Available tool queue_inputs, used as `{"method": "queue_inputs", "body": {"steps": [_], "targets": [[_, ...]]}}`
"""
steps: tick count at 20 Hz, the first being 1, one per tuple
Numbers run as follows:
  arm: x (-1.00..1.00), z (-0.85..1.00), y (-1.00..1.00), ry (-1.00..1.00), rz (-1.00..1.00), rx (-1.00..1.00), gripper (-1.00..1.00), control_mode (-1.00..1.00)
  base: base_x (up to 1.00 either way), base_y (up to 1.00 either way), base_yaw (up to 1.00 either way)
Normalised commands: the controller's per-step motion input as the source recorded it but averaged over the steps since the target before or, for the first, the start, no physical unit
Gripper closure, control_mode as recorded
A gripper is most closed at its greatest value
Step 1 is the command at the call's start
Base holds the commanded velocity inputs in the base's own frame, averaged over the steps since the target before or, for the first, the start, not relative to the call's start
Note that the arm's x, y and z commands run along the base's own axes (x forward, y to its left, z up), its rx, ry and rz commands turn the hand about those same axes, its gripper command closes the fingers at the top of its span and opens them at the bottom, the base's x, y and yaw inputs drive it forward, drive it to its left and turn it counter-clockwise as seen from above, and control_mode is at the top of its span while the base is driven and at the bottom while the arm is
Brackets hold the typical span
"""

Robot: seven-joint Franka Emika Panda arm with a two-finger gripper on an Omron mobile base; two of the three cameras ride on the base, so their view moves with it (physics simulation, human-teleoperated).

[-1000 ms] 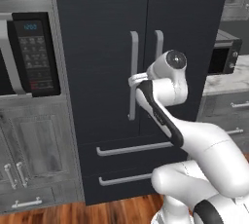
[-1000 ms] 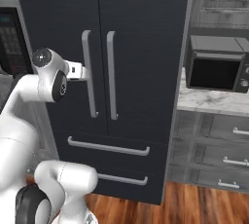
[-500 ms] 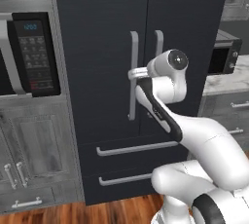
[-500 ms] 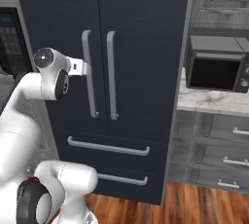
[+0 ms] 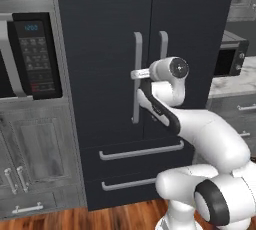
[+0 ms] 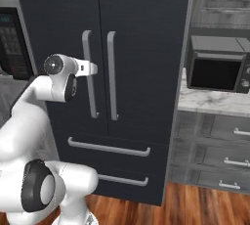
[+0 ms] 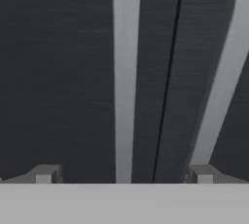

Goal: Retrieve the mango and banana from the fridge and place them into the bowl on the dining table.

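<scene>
Gripper (image 7: 124, 174) fully open, empty, still short of left door handle (image 7: 125, 72) at 12 o'clock; we judge it poised to pull the fridge (image 5: 110, 49) open.

The navy-black fridge (image 5: 115, 49) carries silver handles (image 6: 88, 72), beside seemingly grey-veined cabinets (image 5: 30, 149).

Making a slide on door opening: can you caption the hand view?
Open gripper faces the closed fridge, its fingertips still short of the left door handle.

End effector (image 7: 124, 174) advanced closer to left door handle (image 5: 137, 76) of fridge (image 5: 110, 34), wrist lowered slightly, jaws unchanged wide
</scene>
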Motion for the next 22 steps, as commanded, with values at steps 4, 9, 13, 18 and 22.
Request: {"method": "queue_inputs", "body": {"steps": [4, 9, 13, 18, 22], "targets": [[0.68, 0.01, 0.0, 0.01, 0.0, 0.0, -1.0, -1.0, 0.0, 0.0, 0.0], [0.71, 0.03, 0.0, 0.05, 0.0, 0.0, -1.0, -1.0, 0.0, 0.0, 0.0], [0.78, 0.0, 0.0, 0.04, 0.0, 0.0, -1.0, -1.0, 0.0, 0.0, 0.0], [0.7, 0.0, 0.01, 0.0, 0.0, 0.0, -1.0, -1.0, 0.0, 0.0, 0.0], [0.62, -0.02, 0.04, 0.0, 0.0, 0.0, -1.0, -1.0, 0.0, 0.0, 0.0]]}}
